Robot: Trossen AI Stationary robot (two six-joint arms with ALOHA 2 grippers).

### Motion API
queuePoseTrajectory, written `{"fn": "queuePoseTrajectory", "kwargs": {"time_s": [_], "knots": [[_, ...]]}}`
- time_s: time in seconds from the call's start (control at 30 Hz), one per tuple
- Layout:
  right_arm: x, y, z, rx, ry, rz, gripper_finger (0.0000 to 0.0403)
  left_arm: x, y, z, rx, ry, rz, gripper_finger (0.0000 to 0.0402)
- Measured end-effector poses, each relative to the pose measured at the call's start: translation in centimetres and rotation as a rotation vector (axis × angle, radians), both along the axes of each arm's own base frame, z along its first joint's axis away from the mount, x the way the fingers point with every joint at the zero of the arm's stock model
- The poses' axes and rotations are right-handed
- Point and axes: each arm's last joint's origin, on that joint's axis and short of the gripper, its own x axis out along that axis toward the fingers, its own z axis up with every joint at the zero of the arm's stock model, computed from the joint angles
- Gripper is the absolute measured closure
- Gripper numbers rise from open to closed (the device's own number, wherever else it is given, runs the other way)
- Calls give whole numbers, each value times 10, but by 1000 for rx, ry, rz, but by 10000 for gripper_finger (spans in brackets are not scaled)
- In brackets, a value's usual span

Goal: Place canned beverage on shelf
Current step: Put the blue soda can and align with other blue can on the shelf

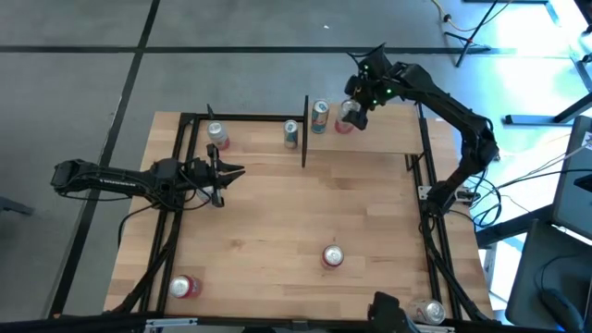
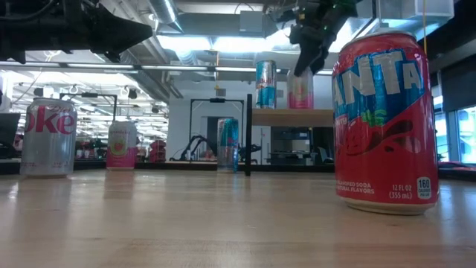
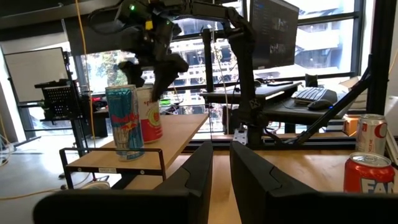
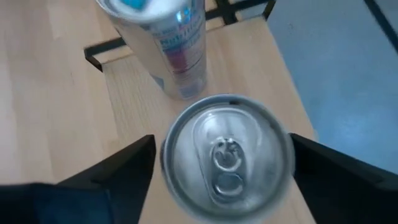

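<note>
The shelf (image 1: 379, 141) (image 3: 183, 127) is a small light-wood board raised at the table's far right. Two cans stand upright on it: a tall blue-and-silver can (image 1: 320, 113) (image 3: 126, 121) and a pink-and-red can (image 1: 344, 124) (image 3: 151, 115) (image 4: 227, 158). My right gripper (image 1: 352, 107) (image 4: 222, 142) hangs slanting down over the pink-and-red can, open. Its fingers stand on either side of the can's top, with a gap showing at one finger. My left gripper (image 1: 236, 172) (image 3: 221, 149) waits shut and level above the table's left half, holding nothing.
More cans stand on the tabletop: a pink one (image 1: 216, 135) and a blue one (image 1: 290, 132) at the far edge, a red one (image 1: 332, 256) (image 2: 385, 119) near the front, a red one (image 1: 183, 287) at the front left and a silver one (image 1: 428, 312) at the front right. A black post (image 1: 304, 129) rises at the shelf's left end.
</note>
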Motion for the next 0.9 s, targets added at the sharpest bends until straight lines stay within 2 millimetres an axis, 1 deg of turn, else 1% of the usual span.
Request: {"fn": "queuePoseTrajectory", "kwargs": {"time_s": [0.13,0.23,0.3,0.4,0.47,0.53,0.6,0.73,0.9], "knots": [[-13,12,28,-11,-16,2,89,0,0,0,0,-1,0,353],[-20,26,46,1,-62,11,97,0,0,0,0,-3,0,353],[-23,39,54,20,-108,27,100,2,0,0,0,-5,-1,353],[-20,67,57,57,-152,115,100,7,0,-2,0,-1,-4,353],[-15,86,51,63,-159,176,100,11,0,-3,0,-12,-3,353],[-10,106,41,46,-151,254,100,15,1,-3,-2,-22,9,353],[-11,122,29,28,-133,302,100,19,1,-5,-2,-25,12,353],[-20,149,2,27,-161,334,100,32,2,-2,22,8,20,353],[-26,187,-37,-20,-343,473,100,53,3,4,31,50,24,353]]}}
